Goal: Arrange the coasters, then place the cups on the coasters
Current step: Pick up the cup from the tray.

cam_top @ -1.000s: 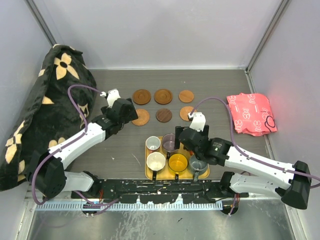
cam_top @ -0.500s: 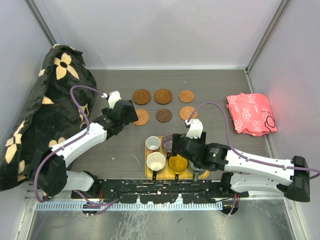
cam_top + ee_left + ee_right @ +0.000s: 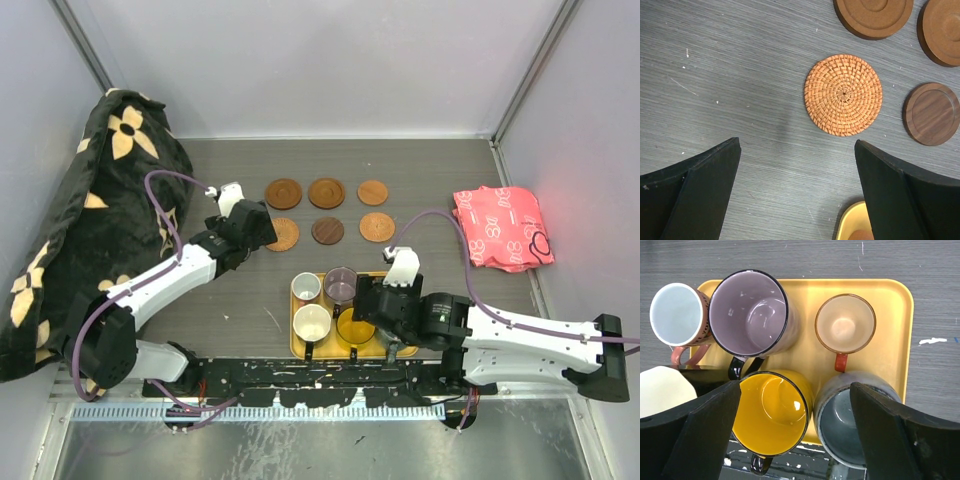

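Note:
Six round coasters lie in two rows at the back, among them a ringed brown one, a dark one and a woven orange one. My left gripper hangs open over bare table just short of the woven coaster. The cups stand on a yellow tray: white, purple, small brown, yellow, grey and cream. My right gripper is open above the yellow and grey cups, holding nothing.
A big black cloth bag with cream flowers fills the left side. A pink-red packet lies at the right by the wall. Grey walls close in the table on three sides.
My right gripper has drawn back from the far side of the tray to above the front cups. The left gripper has barely shifted. No cup or coaster has moved.

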Available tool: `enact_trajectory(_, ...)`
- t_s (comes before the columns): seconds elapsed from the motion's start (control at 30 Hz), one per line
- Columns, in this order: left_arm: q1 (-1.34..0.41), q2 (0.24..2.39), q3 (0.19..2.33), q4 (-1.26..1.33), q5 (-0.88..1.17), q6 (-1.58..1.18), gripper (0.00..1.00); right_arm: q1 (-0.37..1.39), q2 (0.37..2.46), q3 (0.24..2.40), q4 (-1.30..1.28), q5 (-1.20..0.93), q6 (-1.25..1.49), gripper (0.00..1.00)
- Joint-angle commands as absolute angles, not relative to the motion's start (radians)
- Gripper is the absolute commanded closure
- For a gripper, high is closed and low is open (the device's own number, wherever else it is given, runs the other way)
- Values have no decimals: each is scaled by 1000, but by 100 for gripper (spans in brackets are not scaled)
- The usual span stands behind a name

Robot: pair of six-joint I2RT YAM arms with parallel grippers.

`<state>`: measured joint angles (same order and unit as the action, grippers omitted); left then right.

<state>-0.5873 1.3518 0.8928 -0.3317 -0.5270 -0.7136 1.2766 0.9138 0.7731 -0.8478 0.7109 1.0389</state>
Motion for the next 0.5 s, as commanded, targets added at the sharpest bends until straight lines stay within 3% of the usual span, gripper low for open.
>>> enact_trajectory(0.0, -589, 1356, 899, -285, -551, -701, 2, 1294, 875, 799, -915, 757, 1112, 6)
enact_trajectory(0.47, -584, 1375, 904, -292, -545, -707, 2, 1325, 829, 771, -997, 713, 1183, 21)
